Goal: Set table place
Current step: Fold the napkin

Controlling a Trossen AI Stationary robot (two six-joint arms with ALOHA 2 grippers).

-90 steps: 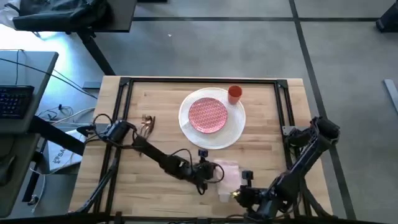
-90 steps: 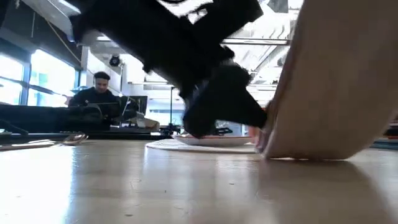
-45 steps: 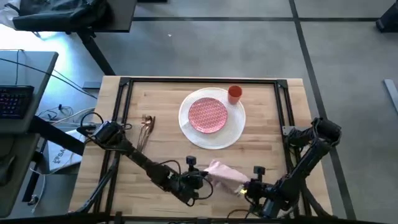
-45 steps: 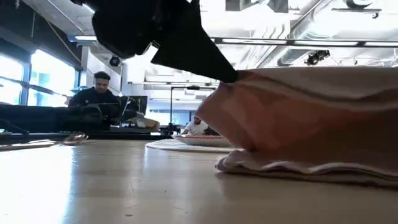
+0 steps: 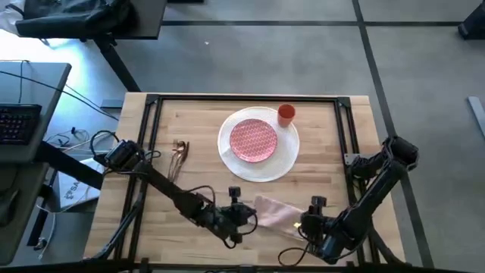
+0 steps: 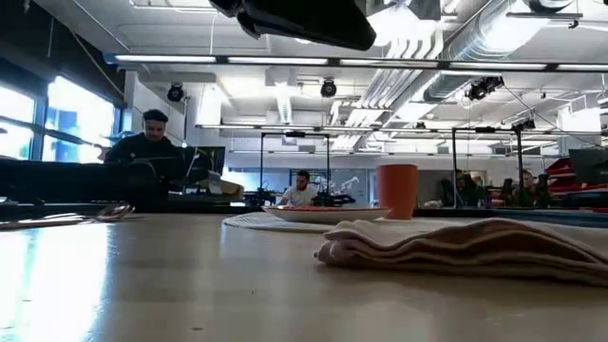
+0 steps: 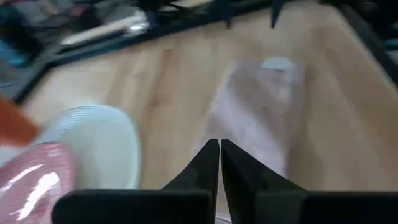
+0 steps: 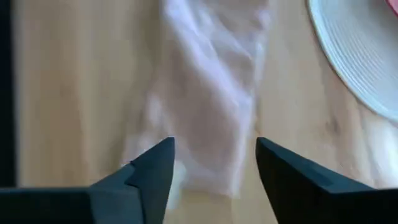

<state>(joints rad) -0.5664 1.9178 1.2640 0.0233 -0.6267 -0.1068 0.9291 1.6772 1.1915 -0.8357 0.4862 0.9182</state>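
The pale pink napkin (image 5: 276, 214) lies folded and flat on the table (image 5: 197, 121) near its front edge, in front of the large white plate (image 5: 261, 163). The red-patterned plate (image 5: 253, 140) sits on the white one, and the orange cup (image 5: 286, 114) stands at its far right rim. Copper cutlery (image 5: 179, 155) lies left of the plates. My left gripper (image 7: 219, 155) is shut and hangs above the napkin's (image 6: 456, 249) left end. My right gripper (image 8: 214, 163) is open at the napkin's (image 8: 211, 93) right end and holds nothing.
A black rail frame (image 5: 151, 121) runs around the tabletop. Bare wood (image 6: 152, 275) lies left of the napkin and along the near edge. Beyond the table stand a grey desk with a keyboard (image 5: 17, 121) and, in the room behind, seated people (image 6: 147, 142).
The napkin, held up off the table a second ago, has come down and now lies folded flat. My right gripper has opened and let go of it. My left gripper has left the napkin's left end and risen above it.
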